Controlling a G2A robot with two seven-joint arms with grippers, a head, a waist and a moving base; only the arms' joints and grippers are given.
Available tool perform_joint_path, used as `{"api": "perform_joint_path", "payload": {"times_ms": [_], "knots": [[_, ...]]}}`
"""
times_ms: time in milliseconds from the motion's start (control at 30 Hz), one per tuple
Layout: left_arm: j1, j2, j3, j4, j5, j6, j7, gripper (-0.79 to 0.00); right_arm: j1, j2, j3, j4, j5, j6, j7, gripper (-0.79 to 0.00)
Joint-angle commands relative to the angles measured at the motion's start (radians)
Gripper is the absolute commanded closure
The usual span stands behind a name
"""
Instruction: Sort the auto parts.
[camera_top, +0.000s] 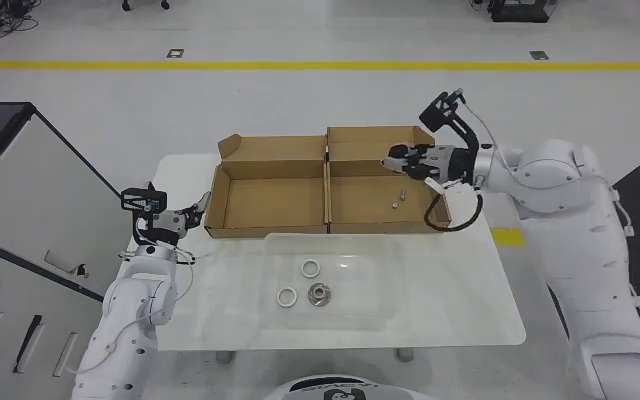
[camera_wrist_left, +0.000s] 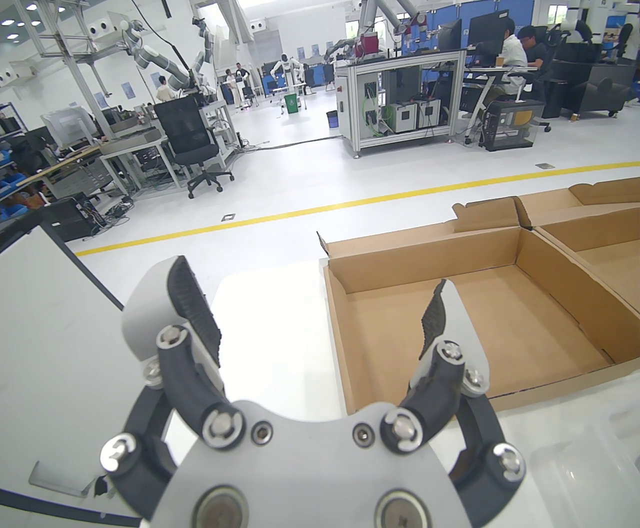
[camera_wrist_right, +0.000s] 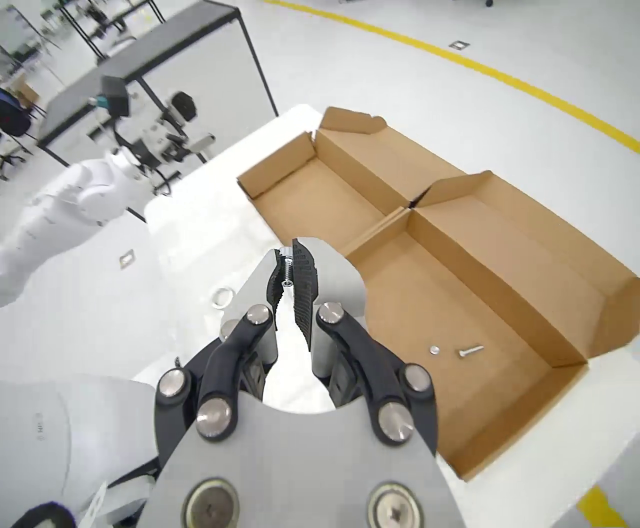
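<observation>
Two open cardboard boxes stand side by side, the left box (camera_top: 268, 192) (camera_wrist_left: 500, 320) bare inside. The right box (camera_top: 375, 200) (camera_wrist_right: 500, 300) holds a small bolt (camera_top: 398, 198) (camera_wrist_right: 470, 351) and a small nut (camera_wrist_right: 434, 349). My right gripper (camera_top: 391, 159) (camera_wrist_right: 287, 255) hangs over the right box's far part, shut on a silver bolt (camera_wrist_right: 286, 270). My left gripper (camera_top: 192, 210) (camera_wrist_left: 310, 295) is open with nothing in it, just outside the left box's left wall.
A clear shallow tray (camera_top: 360, 300) lies in front of the boxes with two white rings (camera_top: 311, 268) (camera_top: 287, 297) and a metal flanged part (camera_top: 319, 294). One white ring (camera_wrist_right: 222, 296) lies beyond my right fingers. A grey panel (camera_top: 40, 190) stands left of the table.
</observation>
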Motion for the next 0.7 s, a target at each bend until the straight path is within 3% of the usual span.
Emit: {"api": "perform_joint_path", "payload": {"times_ms": [0,300,667], "knots": [[0.0,0.0,0.0,0.0,0.0,0.0,0.0,-0.785,0.04,-0.004,-0.044,0.03,-0.058,0.001,0.002,0.0],[0.0,0.0,0.0,0.0,0.0,0.0,0.0,-0.785,0.189,-0.034,-0.244,0.175,-0.316,-0.003,-0.008,0.0],[0.0,0.0,0.0,0.0,0.0,0.0,0.0,-0.785,0.306,-0.098,-0.475,0.388,-0.507,0.023,-0.064,0.0]]}}
